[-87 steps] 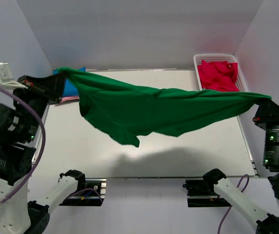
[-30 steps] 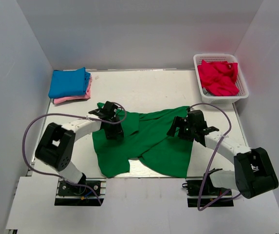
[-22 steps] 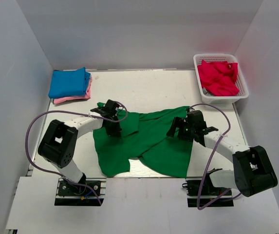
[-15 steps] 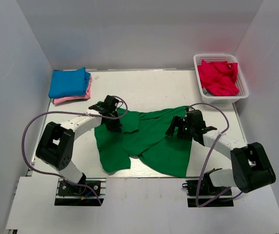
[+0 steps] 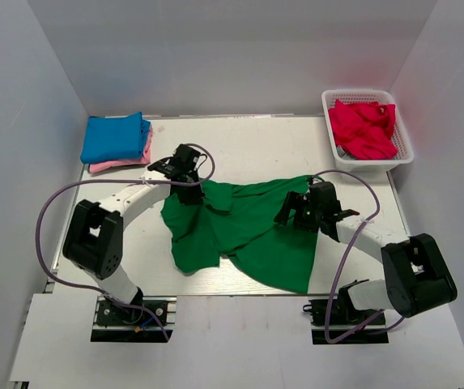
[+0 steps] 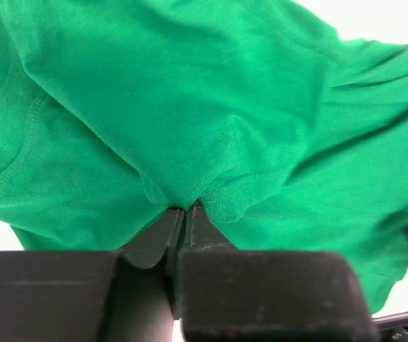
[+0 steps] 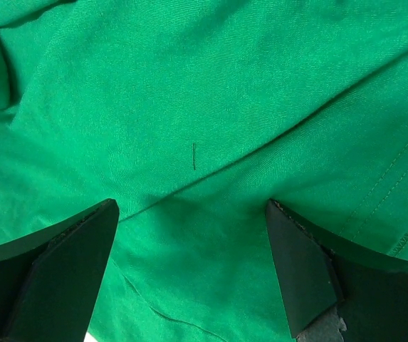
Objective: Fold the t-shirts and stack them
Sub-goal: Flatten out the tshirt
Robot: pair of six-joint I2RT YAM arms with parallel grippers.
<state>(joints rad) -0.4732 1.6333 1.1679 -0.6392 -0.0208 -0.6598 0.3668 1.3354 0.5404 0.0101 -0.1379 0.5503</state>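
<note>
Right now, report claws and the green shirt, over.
Left claw shut on green t-shirt. Right claw open, above it. Shirt crumpled, unfolded, mid-table. Folded stack and basket stand clear.

Matt green cloth, dull black plastic fingers.
The green t-shirt (image 6: 189, 107) is soft, fine-knit jersey with no sheen. Its stitched hem is bunched into the pinched-together tips of the left gripper (image 6: 184, 210), whose fingers (image 6: 147, 242) look like smooth, matt black plastic. Between the spread fingers (image 7: 68, 263) of the right gripper (image 7: 189, 214) the knit shows fine and even, with a loose thread (image 7: 194, 154), short and dark, lying on it. Double stitching runs just outside one finger, whose tip edge looks rough and grey.
</note>
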